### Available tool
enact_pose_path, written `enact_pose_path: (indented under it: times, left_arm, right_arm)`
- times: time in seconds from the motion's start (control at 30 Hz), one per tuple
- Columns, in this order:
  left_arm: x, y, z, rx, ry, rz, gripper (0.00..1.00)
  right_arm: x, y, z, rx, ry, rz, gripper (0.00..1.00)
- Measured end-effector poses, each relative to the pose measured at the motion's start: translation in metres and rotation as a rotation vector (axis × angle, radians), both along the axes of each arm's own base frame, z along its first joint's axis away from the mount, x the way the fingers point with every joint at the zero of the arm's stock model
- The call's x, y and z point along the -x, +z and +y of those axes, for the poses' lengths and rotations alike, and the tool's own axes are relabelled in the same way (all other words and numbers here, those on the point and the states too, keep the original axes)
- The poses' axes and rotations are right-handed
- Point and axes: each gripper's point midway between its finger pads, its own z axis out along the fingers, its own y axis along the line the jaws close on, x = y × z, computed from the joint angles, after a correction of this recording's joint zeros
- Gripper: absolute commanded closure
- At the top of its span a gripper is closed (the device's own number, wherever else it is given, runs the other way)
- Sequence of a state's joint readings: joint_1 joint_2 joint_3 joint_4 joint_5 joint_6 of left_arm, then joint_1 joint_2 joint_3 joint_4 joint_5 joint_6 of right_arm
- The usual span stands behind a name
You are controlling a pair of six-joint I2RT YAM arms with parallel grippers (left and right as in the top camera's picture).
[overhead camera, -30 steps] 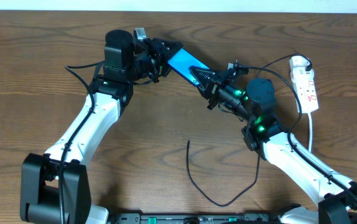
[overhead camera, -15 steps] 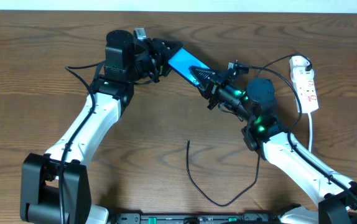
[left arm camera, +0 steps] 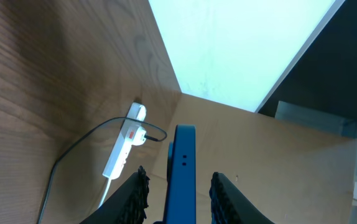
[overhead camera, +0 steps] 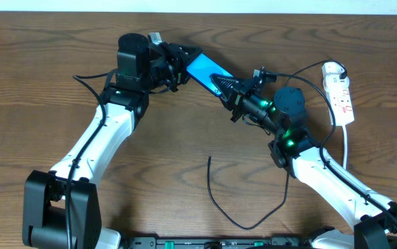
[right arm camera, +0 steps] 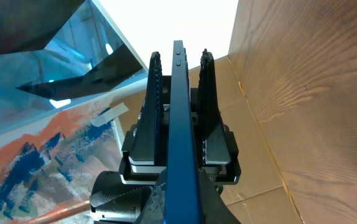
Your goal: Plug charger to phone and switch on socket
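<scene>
**Steadying the phone for the plug**

The right end effector is clamped on the phone at 12 o'clock. The left end effector straddles its other end, and I cannot tell whether it grips. The charger lies loose on the desk at 6 o'clock, the socket at 3. One clamp should probably hold firm, port clear, while the other fetches the plug tip.
</scene>
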State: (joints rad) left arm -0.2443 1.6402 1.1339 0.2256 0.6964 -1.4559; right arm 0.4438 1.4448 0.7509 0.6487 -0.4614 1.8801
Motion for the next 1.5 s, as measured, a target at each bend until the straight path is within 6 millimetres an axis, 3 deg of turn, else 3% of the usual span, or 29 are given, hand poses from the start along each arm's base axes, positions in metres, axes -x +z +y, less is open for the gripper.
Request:
enact_pose_path:
  times: [0.77,1.13,1.5]
  left_arm:
    - [-0.0029,-0.0008,0.0026,-0.004,0.023,0.003,0.70]
    - [-0.0061,-0.0017,0.0055,-0.011,0.048,0.003,0.85]
    - [-0.0062,-0.0016,0.0056,-0.011,0.049,0.003,0.89]
  right_arm:
    - [0.0000,-0.0002,0.0000,0.000,0.000,0.000,0.99]
    - [-0.0001,0.0000,0.0000,0.000,0.000,0.000,0.99]
    - [0.0000,-0.0003,0.0000,0.006,0.000,-0.006,0.99]
